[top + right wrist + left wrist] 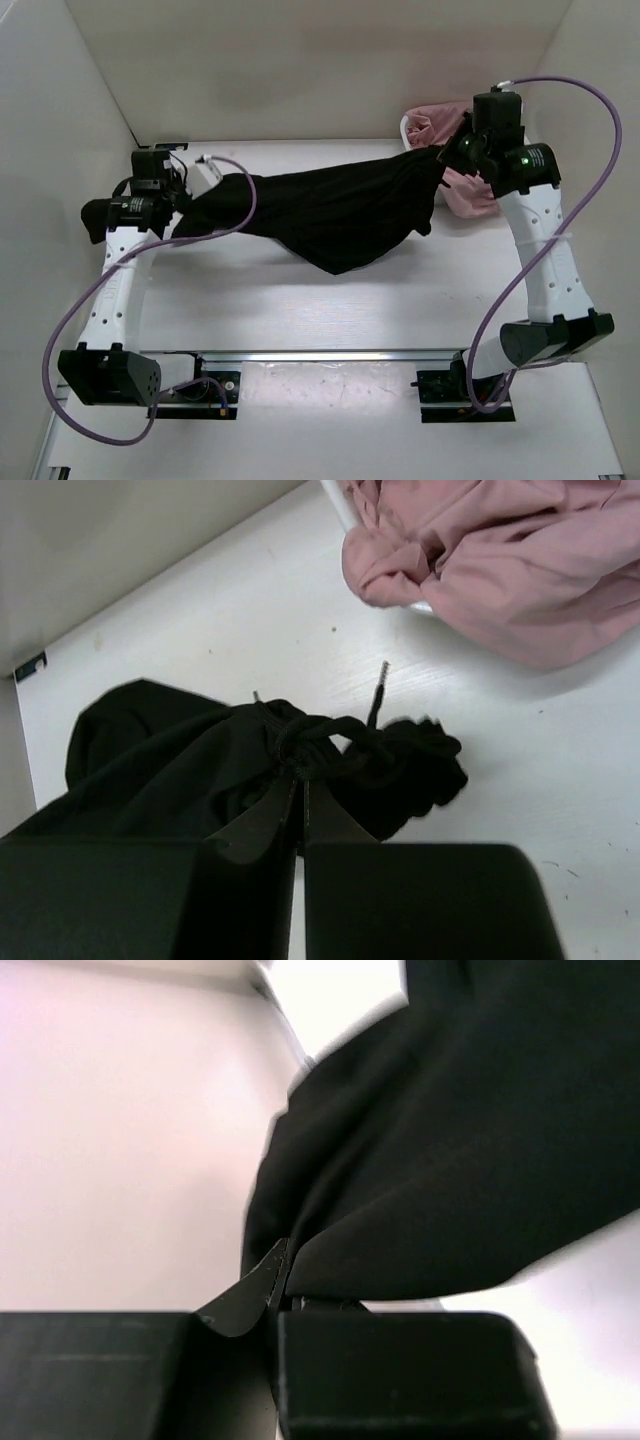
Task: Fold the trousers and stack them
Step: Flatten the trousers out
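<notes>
You are working on a white bench (300, 310) boxed in by plain white walls, with a metal rail (330, 356) along the near edge where both arms are bolted. Your left arm rises from its base at the near left and bends inward at the wrist, so the left pincer (203, 190) points right across the bench. Your right arm climbs the right side and turns back left at the top, a green light (522, 158) lit on its wrist, and the right pincer (447, 155) faces the left one. Purple cables (70, 330) loop off each arm. A small dark tag (30, 665) at the foot of the wall is too small to read. The black trousers (340, 215) are strung between the two pincers, crumpled and matte, with their middle sagging toward the near side. In your left wrist view the left pincer (280, 1280) is clenched on a fold of the black cloth (460, 1140). In your right wrist view the right pincer (300, 790) is clamped on the gathered waist just below the knotted drawstring (310, 735). Behind it, a pink garment (500, 560) spills over the rim of a white container (335, 500) at the far right corner.
</notes>
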{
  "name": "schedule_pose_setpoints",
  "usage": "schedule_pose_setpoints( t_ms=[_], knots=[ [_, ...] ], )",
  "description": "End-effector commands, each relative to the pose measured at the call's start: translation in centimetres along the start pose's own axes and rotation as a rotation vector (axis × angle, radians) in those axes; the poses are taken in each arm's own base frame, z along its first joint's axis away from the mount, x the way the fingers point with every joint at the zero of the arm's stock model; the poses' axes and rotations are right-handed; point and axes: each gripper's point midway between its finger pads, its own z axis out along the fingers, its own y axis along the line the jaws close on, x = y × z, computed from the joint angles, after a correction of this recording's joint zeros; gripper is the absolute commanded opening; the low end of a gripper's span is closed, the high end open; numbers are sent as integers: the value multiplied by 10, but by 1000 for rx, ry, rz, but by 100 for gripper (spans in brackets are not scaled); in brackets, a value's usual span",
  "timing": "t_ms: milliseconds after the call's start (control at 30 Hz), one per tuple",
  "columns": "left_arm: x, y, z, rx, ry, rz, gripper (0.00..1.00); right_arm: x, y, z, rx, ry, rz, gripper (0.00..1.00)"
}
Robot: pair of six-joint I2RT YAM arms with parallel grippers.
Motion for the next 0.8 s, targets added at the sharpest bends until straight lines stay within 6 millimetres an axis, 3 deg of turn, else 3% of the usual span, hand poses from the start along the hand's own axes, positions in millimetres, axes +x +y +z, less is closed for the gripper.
schedule_pose_setpoints(
  t_ms=[0, 67, 133, 167, 233, 267, 367, 467, 533, 567, 600, 667, 700, 767],
  knots=[
    [58, -59, 2, 228, 223, 179, 14, 11, -5, -37, -72, 18, -34, 0],
    [69, -80, 0, 292, 252, 175, 16, 49, -29, -28, -10, 125, -48, 0],
    [76, -95, -2, 339, 273, 151, 14, 71, -47, -33, 33, 168, -56, 0],
    [78, -99, -1, 360, 286, 156, 14, 93, -69, -29, 99, 228, -61, 0],
    [75, -98, -4, 391, 283, 145, 14, 102, -84, -40, 126, 230, -43, 0],
    [80, -108, -11, 458, 313, 157, 14, 111, -96, -41, 157, 249, -26, 0],
    [81, -116, -17, 541, 312, 195, 14, 112, -108, -54, 173, 221, -8, 0],
    [67, -118, 6, 544, 238, 212, 14, 127, -115, -49, 173, 268, -13, 0],
    [57, -124, 42, 549, 215, 203, 17, 137, -117, -34, 180, 306, -25, 0],
    [50, -120, 57, 523, 218, 148, 22, 142, -118, -27, 181, 330, -33, 0],
    [44, -116, 85, 507, 242, 109, 27, 149, -119, -18, 176, 345, -32, 0],
    [42, -98, 115, 425, 311, -69, 39, 157, -124, -6, 175, 381, -38, 0],
    [30, -78, 135, 397, 318, -137, 45, 159, -120, -3, 152, 385, -33, 0],
    [23, -69, 130, 444, 317, -240, 71, 170, -123, 0, 143, 433, -27, 0]
  ],
)
